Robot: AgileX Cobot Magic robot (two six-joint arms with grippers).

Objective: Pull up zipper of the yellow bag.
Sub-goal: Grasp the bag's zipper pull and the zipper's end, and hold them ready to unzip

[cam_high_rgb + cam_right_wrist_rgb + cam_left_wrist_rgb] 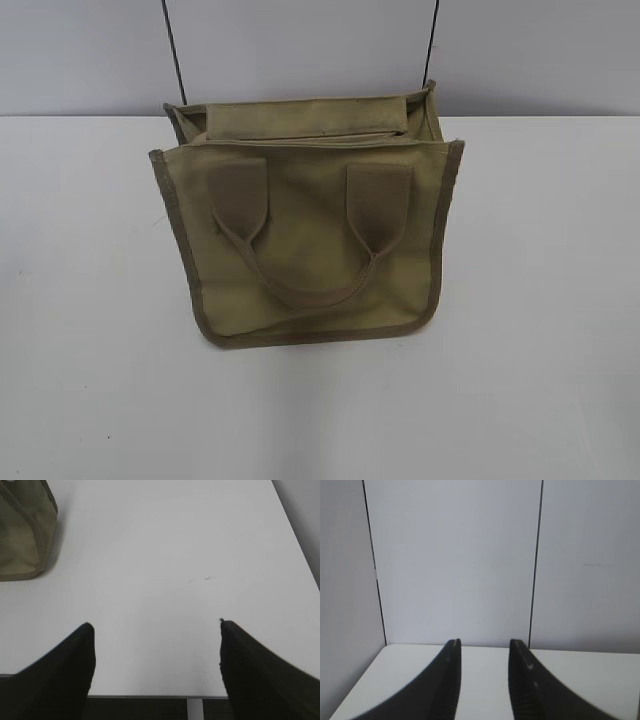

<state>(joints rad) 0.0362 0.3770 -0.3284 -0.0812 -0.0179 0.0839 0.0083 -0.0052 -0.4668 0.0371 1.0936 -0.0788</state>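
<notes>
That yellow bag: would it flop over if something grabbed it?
Probably somewhat. The bag is soft canvas whose handles hang limp, so it likely sags. It stands boxy by itself, suggesting some stiffness. It looks light, so a push might slide it.

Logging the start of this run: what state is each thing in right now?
yellow bag: standing on the white table, handles hanging down its front, untouched.
zipper: too small to tell.
left tool: open, empty.
right tool: wide open, empty, away from the bag.
</notes>
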